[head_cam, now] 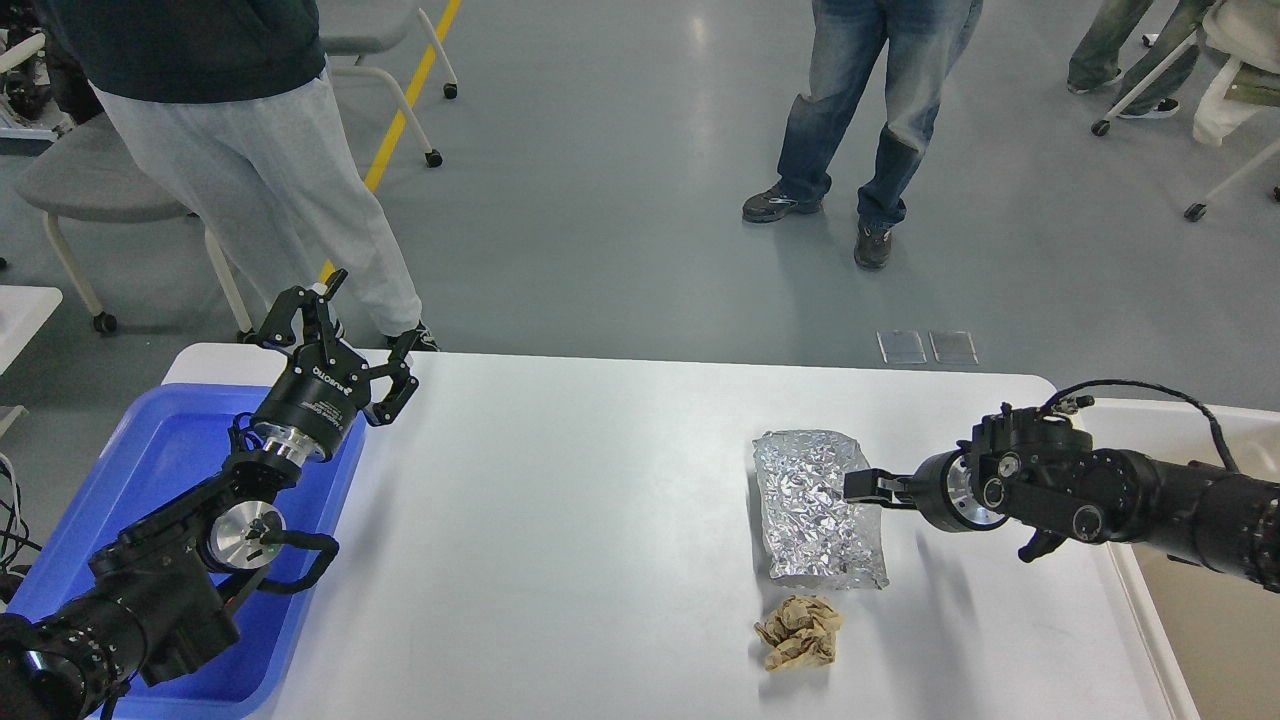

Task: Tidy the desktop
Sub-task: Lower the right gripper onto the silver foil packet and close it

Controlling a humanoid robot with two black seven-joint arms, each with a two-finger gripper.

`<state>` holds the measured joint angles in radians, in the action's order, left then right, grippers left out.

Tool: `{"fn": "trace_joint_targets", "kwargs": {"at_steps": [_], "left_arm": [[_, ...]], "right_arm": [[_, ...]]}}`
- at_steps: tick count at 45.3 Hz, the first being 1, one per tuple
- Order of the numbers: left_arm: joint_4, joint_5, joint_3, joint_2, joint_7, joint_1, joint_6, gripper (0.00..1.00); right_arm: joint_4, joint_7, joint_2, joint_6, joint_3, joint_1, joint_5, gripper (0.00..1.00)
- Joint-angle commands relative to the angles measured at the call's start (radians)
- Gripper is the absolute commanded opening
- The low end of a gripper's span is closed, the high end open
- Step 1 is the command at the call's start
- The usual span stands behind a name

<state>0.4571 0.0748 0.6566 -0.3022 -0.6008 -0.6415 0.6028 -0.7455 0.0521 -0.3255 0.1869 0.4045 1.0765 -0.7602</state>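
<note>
The white desktop (580, 520) spans the middle of the head view. A crumpled silver foil packet (812, 525) lies flat on it right of centre. A crumpled brown paper ball (798, 632) sits just in front of the packet. My right gripper (862, 486) points left and overlaps the foil's right edge in the head view. Its fingers show as one dark piece, so I cannot tell whether they grip the foil. My left gripper (372, 315) is open and empty. It is raised over the table's far left corner, beside the blue tray.
A blue plastic tray (170, 450) sits at the table's left end, under my left arm. A beige-white bin (1195, 610) stands at the right edge. Three people (860, 120) and wheeled chairs (90, 190) stand on the floor beyond the table.
</note>
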Motion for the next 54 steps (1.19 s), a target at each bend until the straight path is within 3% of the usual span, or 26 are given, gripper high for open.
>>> {"fn": "trace_joint_targets", "kwargs": {"at_steps": [1, 13, 20, 23, 39, 45, 54], "left_arm": [[0.000, 0.000, 0.000, 0.000, -0.001, 0.000, 0.000, 1.00], [0.000, 0.000, 0.000, 0.000, -0.001, 0.000, 0.000, 1.00], [0.000, -0.001, 0.000, 0.000, -0.001, 0.000, 0.000, 1.00], [0.000, -0.001, 0.000, 0.000, -0.001, 0.000, 0.000, 1.00], [0.000, -0.001, 0.000, 0.000, -0.001, 0.000, 0.000, 1.00], [0.000, -0.001, 0.000, 0.000, 0.001, 0.000, 0.000, 1.00], [0.000, 0.000, 0.000, 0.000, -0.001, 0.000, 0.000, 1.00]], "right_arm": [[0.040, -0.001, 0.042, -0.006, -0.003, -0.026, -0.002, 0.99], [0.104, -0.003, 0.080, -0.006, -0.004, -0.044, -0.002, 0.97], [0.117, -0.003, 0.082, -0.007, -0.009, -0.049, -0.002, 0.86], [0.118, -0.003, 0.080, -0.007, -0.009, -0.055, -0.002, 0.75], [0.118, -0.003, 0.083, -0.007, -0.009, -0.069, -0.004, 0.44], [0.118, -0.003, 0.083, -0.007, -0.009, -0.069, -0.002, 0.02], [0.112, -0.003, 0.080, -0.006, -0.010, -0.059, 0.009, 0.00]]}}
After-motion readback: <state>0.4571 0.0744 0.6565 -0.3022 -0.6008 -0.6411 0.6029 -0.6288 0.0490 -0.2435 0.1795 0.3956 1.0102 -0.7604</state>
